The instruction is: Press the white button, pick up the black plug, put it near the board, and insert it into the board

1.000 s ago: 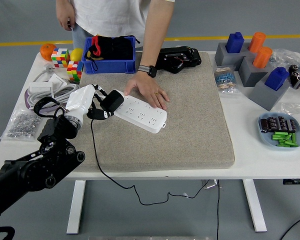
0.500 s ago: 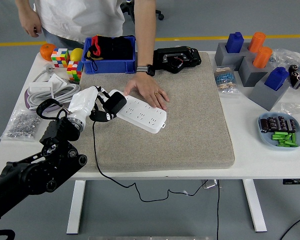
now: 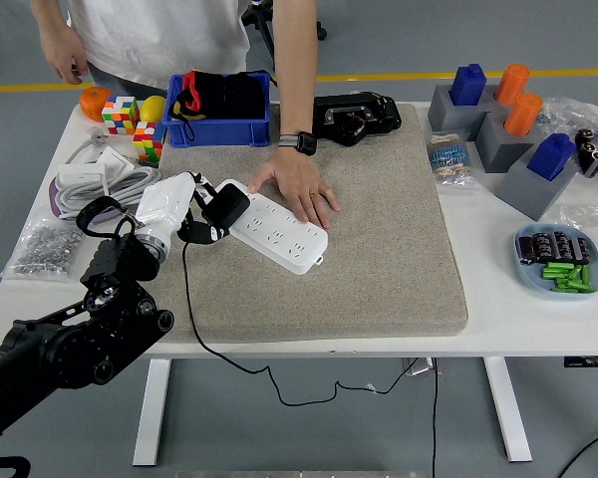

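The black plug (image 3: 224,207) is gripped in the left hand (image 3: 174,211) fingers, touching the board (image 3: 279,231) at its left end, the board's length running away rightward

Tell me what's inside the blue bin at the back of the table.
The blue bin holds a black bundle with a red strap. Anything underneath is covered.

Left arm (image 3: 70,339) reaches in from lower left, white left hand (image 3: 174,209) fingers curled in grasp. Person's hand (image 3: 299,187) flat, palm down.
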Action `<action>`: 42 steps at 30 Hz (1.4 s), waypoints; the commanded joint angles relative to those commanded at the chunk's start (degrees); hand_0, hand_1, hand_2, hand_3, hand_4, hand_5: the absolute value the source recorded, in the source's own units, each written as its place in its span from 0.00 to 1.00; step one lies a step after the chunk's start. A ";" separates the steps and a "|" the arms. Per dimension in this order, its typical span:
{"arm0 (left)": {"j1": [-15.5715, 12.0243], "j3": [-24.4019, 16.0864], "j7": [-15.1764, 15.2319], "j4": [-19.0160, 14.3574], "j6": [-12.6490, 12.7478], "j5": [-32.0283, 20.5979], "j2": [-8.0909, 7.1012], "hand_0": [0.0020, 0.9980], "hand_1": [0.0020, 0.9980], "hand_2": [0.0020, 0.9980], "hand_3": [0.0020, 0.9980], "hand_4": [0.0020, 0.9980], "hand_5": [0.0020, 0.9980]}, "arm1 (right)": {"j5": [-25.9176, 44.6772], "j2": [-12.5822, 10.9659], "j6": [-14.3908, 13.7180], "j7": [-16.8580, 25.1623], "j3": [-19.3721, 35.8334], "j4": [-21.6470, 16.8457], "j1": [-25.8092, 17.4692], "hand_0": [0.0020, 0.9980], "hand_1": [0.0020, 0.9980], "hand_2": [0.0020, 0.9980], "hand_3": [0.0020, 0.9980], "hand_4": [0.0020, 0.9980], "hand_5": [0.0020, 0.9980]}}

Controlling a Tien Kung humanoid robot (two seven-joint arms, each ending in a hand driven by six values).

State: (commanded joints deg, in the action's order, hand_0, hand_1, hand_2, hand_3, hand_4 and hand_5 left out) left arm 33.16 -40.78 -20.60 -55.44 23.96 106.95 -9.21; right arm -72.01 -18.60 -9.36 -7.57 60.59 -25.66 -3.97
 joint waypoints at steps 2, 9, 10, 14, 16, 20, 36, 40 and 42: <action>-0.03 0.12 -0.16 -0.15 -0.05 0.11 0.05 0.16 0.33 0.35 0.57 0.77 0.02 | 0.01 -0.03 0.00 0.00 -0.11 0.00 -0.03 0.69 0.62 0.62 0.56 0.66 0.23; -0.43 0.31 -0.48 -0.56 -0.30 0.41 -0.44 0.16 0.33 0.35 0.57 0.76 0.02 | 0.07 -0.02 -0.03 0.04 -0.26 -0.07 -0.05 0.69 0.62 0.62 0.56 0.66 0.23; -0.51 0.30 -0.49 -0.72 -0.30 0.45 -0.63 0.16 0.33 0.35 0.57 0.76 0.02 | 0.06 -0.03 -0.02 0.03 -0.28 -0.04 -0.10 0.69 0.62 0.62 0.56 0.65 0.23; -0.71 0.19 -0.52 -0.90 -0.27 0.59 -1.02 0.16 0.33 0.35 0.57 0.76 0.02 | 0.08 -0.07 0.00 -0.01 -0.37 0.05 -0.28 0.69 0.62 0.62 0.56 0.65 0.23; -0.78 0.04 -0.55 -0.88 -0.29 0.77 -1.07 0.16 0.33 0.35 0.57 0.75 0.03 | 0.08 -0.09 0.01 -0.01 -0.43 0.01 -0.26 0.69 0.62 0.62 0.56 0.65 0.23; -0.90 0.15 -0.61 -1.15 -0.35 0.91 -1.19 0.16 0.33 0.35 0.57 0.75 0.03 | 0.05 -0.08 -0.02 0.03 -0.28 -0.07 -0.14 0.69 0.62 0.62 0.56 0.65 0.23; -1.39 0.13 -1.48 -2.24 -2.95 0.35 -1.40 0.18 0.36 0.37 0.58 0.77 0.02 | 0.04 0.06 -0.01 0.01 -0.05 -0.02 -0.26 0.69 0.62 0.62 0.56 0.65 0.23; -1.48 -0.11 -1.01 -2.33 -3.62 -0.31 -1.33 0.18 0.36 0.37 0.58 0.77 0.02 | 0.05 0.05 0.00 0.00 -0.09 0.01 -0.29 0.69 0.62 0.62 0.56 0.65 0.23; -1.48 -0.25 -0.71 -2.41 -3.53 -0.61 -1.30 0.83 0.91 0.89 0.92 0.98 0.36 | 0.05 0.04 -0.01 0.01 -0.09 0.00 -0.26 0.69 0.61 0.62 0.56 0.65 0.23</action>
State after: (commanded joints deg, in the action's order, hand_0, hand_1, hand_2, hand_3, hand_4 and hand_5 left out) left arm 31.68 -41.03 -21.30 -57.85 20.43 106.34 -10.51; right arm -71.96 -18.56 -9.36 -7.55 60.50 -25.66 -4.23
